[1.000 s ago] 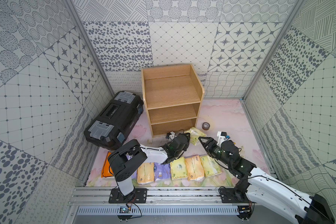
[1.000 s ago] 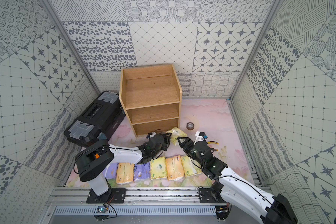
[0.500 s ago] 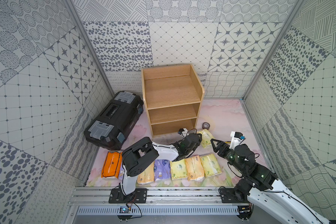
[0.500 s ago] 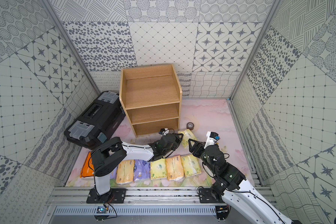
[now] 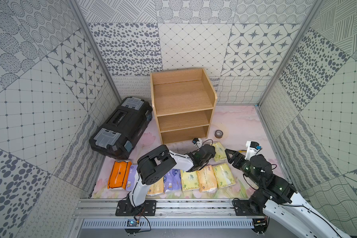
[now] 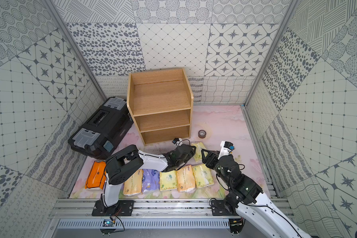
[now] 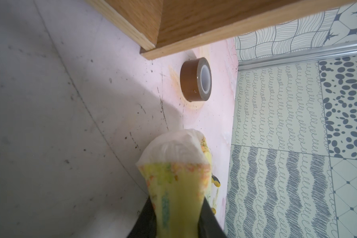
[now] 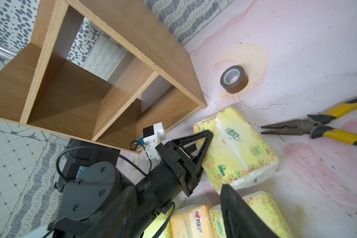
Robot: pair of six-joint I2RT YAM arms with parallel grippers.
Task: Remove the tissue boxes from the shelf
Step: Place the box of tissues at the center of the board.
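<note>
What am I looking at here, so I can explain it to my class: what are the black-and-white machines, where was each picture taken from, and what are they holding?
These are two robot arms bolted to a rail, each ending in a claw. Two pictures look down from two overhead cameras. The other two come from cameras on the arms' wrists. The wooden shelf stands empty. Seven tissue packs lie in a row on the floor. Also there: a black toolbox, a tape roll and pliers. The left claw is shut on an eighth, pale green-yellow pack. The right claw is open and holds nothing.
</note>
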